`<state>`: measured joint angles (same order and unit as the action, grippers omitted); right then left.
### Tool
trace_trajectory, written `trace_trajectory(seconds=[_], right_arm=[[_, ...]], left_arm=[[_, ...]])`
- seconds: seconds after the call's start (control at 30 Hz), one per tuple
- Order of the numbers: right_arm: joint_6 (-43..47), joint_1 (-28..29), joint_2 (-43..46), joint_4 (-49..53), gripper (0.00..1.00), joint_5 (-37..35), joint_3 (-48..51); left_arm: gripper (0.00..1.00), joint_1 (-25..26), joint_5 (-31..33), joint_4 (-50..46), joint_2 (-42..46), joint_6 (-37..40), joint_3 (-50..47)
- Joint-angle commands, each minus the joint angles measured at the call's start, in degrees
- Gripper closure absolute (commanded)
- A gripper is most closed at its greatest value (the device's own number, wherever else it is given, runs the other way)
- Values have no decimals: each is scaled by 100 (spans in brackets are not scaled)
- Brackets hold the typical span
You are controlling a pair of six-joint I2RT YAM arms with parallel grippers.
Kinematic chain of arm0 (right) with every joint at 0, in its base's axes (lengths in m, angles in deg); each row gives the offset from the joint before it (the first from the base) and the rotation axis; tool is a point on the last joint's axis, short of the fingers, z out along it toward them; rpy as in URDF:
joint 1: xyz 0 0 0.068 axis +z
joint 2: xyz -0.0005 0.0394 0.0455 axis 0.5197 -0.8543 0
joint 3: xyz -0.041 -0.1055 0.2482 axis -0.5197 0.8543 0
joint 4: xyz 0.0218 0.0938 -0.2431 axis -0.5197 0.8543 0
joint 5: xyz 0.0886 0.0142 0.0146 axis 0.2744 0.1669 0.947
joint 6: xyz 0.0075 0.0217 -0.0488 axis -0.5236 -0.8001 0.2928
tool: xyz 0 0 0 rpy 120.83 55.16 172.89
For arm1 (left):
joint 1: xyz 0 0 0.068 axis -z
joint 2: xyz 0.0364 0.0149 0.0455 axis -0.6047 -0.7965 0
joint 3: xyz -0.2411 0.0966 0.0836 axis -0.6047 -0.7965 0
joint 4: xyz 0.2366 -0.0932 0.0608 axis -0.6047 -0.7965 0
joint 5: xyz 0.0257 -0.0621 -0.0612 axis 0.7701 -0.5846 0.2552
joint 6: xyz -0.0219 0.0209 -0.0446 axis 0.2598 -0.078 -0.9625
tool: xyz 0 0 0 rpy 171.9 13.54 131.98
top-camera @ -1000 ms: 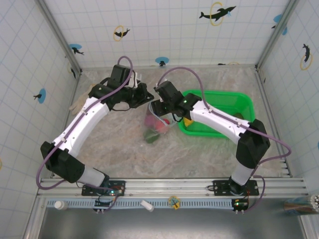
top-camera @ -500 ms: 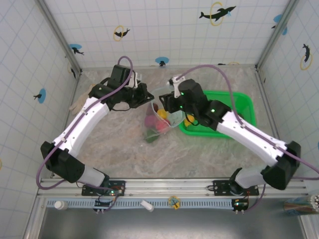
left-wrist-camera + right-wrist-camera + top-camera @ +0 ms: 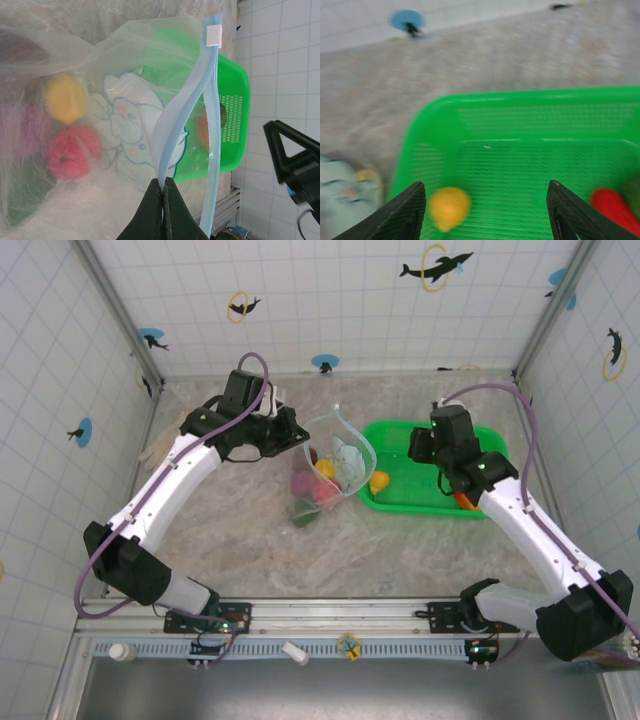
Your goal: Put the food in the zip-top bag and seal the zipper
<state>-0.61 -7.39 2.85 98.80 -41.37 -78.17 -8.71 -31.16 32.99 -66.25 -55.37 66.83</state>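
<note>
The left claw (image 3: 162,184), clenched on the zipper (image 3: 172,122), holds the zip-top bag (image 3: 338,452) mouth-open at mid-table, just left of the green basket (image 3: 400,505), so that the released, empty right claw (image 3: 485,190) can fetch the food (image 3: 449,207) lying there.

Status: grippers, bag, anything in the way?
Left gripper shut on zip-top bag at its zipper, mouth open. Right gripper open over green basket; yellow food, red food inside. Nothing blocking.
</note>
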Motion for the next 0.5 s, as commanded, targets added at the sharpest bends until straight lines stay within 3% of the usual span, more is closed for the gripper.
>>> trace_trajectory(seconds=[0.0,0.2,0.47], right_arm=[[32,-639,-263,456,31,-395,448],[-41,-1810,-977,164,18,-134,1098],[-71,-2246,-1669,82,16,491,1346]], left_arm=[[100,-19,42,-48,37,166,-142],[100,-17,-4,-89,99,201,-228],[100,-15,-23,-151,248,228,-356]])
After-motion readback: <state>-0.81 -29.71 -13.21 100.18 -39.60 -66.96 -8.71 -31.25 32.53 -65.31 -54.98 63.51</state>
